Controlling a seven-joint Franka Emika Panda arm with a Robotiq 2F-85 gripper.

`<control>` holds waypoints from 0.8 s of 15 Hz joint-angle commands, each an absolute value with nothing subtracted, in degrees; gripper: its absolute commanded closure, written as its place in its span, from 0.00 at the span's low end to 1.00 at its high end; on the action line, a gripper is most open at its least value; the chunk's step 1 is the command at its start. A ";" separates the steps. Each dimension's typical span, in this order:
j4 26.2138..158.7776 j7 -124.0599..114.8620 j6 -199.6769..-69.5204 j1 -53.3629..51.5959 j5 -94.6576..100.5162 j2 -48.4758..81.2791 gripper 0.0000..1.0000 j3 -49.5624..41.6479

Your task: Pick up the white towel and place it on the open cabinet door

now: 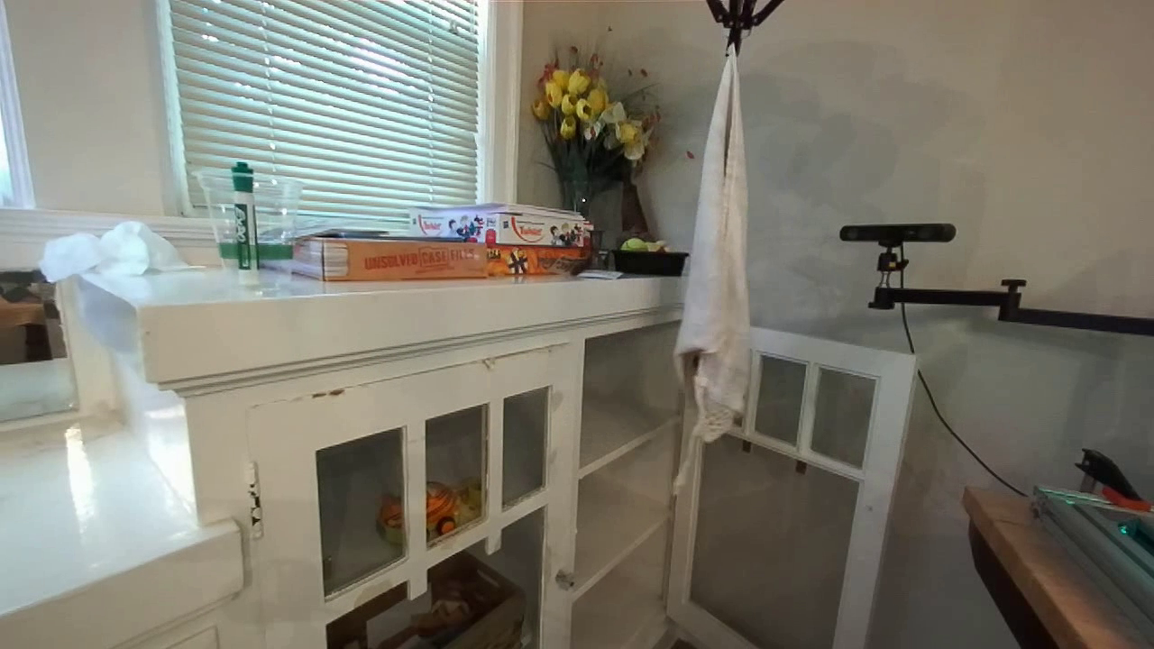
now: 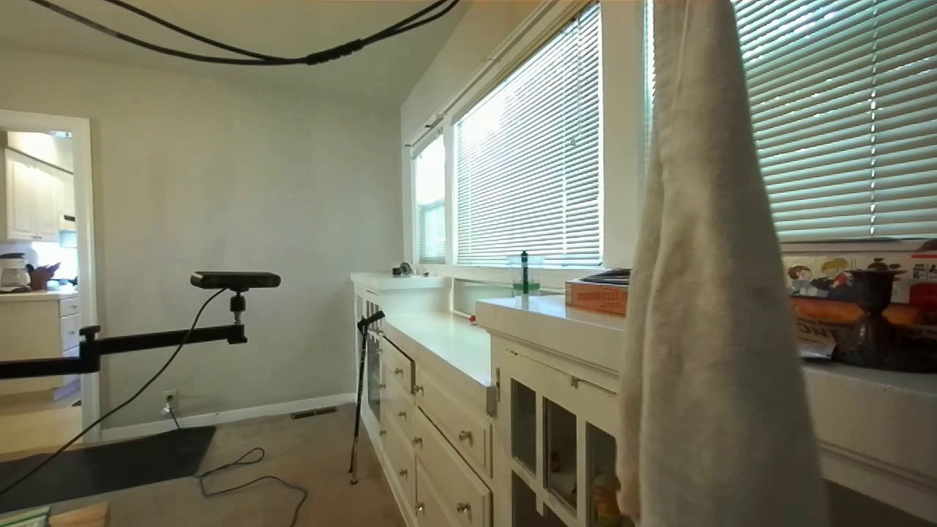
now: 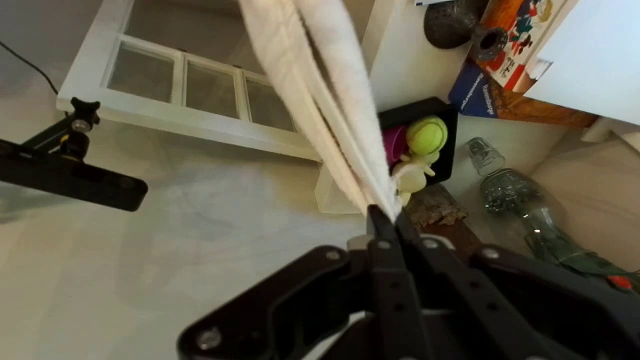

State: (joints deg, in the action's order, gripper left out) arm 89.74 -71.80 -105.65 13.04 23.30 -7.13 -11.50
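My gripper (image 3: pixel 391 214) is shut on one end of the white towel (image 3: pixel 320 100), which hangs below it in a long narrow drape. In an exterior view the gripper (image 1: pixel 734 38) shows at the top edge, with the towel (image 1: pixel 718 261) dropping past the countertop level. Its frayed lower end overlaps the hinge-side upper corner of the open cabinet door (image 1: pixel 876 505); whether they touch I cannot tell. From the wrist, the door's top rail (image 3: pixel 200 121) runs off to the left of the cloth. Close to the lens, the towel (image 2: pixel 710 307) fills much of an exterior view, where the gripper is out of frame.
Beside the towel, on the counter, sits a black tray (image 3: pixel 451 142) holding a tennis ball (image 3: pixel 426 135). A flower vase (image 1: pixel 581 185) and stacked game boxes (image 1: pixel 424 260) stand there too. Past the door's free side, a black camera (image 1: pixel 897 233) sticks out on an arm.
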 commanded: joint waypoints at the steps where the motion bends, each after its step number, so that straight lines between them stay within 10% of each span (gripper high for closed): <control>1: 81.14 -71.24 -104.91 15.31 14.01 -1.02 0.99 -14.85; 12: 67.37 -73.81 -101.60 21.55 8.06 6.16 0.99 -22.85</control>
State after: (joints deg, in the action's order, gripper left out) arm 73.76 -72.06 -104.71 20.17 6.58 4.55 -21.34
